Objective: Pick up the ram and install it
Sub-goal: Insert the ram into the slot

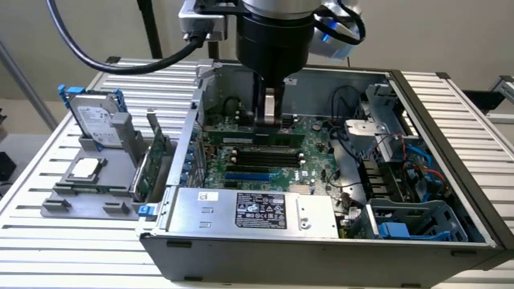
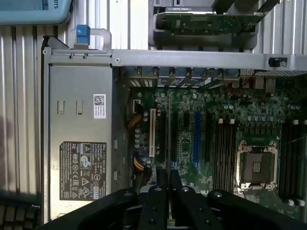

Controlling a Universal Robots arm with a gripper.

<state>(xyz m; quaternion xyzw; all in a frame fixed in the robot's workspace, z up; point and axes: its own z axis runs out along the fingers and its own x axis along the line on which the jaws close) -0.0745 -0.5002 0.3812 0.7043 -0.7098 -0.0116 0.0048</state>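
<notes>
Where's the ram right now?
Exterior view: the ram is held in the gripper's closed fingers, over the motherboard.

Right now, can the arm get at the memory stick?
Yes: the case is open on top, and the gripper already holds the memory stick in its fingers.

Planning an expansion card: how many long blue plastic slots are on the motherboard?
1. The long blue plastic slot lies on the green motherboard among black slots, toward the grey power supply box. Others may be hidden.
</notes>
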